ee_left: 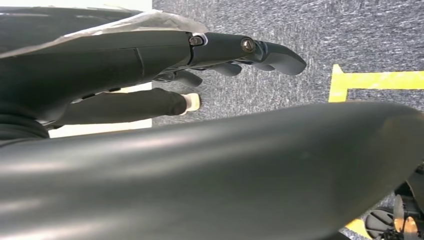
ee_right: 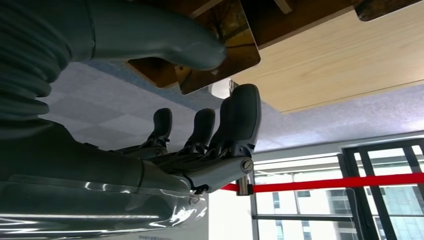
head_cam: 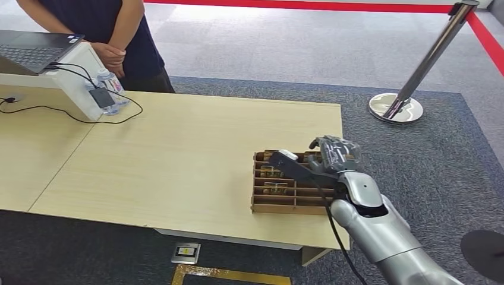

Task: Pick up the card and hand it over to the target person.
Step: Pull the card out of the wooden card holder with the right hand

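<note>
A brown wooden slotted rack [head_cam: 279, 208] sits near the table's front right corner, with cards [head_cam: 275, 189] standing in its slots. My right hand [head_cam: 334, 155] hovers over the rack's right end, fingers pointing down. In the right wrist view a shiny brown card [ee_right: 235, 40] lies between the thumb [ee_right: 165, 42] and the dark fingers [ee_right: 240, 115]. The thumb lies against the card, while a small gap shows on the fingers' side. My left hand [ee_left: 210, 55] hangs low over the grey carpet, fingers loosely extended, holding nothing.
A person [head_cam: 113, 29] in dark clothes stands at the table's far left corner, hands clasped [head_cam: 110, 56]. Nearby are a laptop [head_cam: 30, 50] on a white box, water bottles [head_cam: 113, 83] and cables. A chrome stanchion [head_cam: 397, 107] with red tape stands beyond the table at right.
</note>
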`<state>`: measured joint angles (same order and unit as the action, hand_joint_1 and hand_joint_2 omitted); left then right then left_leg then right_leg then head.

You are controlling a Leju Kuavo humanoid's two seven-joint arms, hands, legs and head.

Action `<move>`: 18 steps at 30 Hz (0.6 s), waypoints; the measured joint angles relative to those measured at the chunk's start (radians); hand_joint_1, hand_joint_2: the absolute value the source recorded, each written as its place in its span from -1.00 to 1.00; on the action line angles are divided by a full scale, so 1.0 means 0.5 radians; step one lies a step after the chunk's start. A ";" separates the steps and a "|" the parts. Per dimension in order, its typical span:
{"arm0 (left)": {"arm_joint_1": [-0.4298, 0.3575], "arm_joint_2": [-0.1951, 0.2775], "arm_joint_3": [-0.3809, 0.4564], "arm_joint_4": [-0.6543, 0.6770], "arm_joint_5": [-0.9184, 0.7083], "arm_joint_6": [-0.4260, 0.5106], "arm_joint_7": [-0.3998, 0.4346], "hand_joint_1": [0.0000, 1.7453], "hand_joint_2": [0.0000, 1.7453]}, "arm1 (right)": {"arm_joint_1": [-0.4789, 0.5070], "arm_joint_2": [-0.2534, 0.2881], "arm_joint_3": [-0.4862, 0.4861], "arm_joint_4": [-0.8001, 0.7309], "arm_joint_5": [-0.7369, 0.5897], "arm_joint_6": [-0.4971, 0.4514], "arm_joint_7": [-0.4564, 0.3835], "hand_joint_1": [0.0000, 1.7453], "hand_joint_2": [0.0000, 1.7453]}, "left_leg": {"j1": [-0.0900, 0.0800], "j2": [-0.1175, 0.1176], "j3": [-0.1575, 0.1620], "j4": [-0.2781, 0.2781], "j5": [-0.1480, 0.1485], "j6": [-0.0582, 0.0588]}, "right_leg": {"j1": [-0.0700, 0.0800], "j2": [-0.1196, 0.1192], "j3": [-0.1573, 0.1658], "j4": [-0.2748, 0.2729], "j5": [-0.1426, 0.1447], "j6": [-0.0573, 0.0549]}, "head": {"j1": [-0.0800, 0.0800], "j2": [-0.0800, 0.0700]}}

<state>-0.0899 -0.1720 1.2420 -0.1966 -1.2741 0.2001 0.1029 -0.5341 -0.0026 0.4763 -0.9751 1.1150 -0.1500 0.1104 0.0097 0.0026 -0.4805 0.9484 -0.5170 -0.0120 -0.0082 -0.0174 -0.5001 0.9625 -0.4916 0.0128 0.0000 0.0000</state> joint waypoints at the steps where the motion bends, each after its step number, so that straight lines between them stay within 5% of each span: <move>1: 0.000 0.000 0.000 0.000 0.000 0.000 0.000 -1.00 -1.00 | -0.004 -0.002 -0.002 0.004 0.000 0.000 0.000 0.01 1.00 | 0.000 0.000 0.000 0.000 0.000 0.000 | 0.000 0.000 0.000 0.000 0.000 0.000 | 0.000 0.000; 18: -0.003 0.003 0.000 0.000 -0.001 0.002 0.016 -1.00 -1.00 | -0.068 0.013 -0.031 0.108 0.004 0.000 -0.017 0.01 1.00 | 0.000 0.001 0.000 0.001 0.000 0.000 | 0.000 0.001 -0.001 0.001 0.000 0.000 | 0.000 0.000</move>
<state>-0.0913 -0.1707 1.2418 -0.1965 -1.2746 0.2009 0.1111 -0.5681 0.0037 0.4607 -0.9211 1.1170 -0.1502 0.1017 0.0096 0.0032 -0.4807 0.9488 -0.5171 -0.0120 -0.0083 -0.0169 -0.5006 0.9631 -0.4916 0.0128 0.0000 0.0000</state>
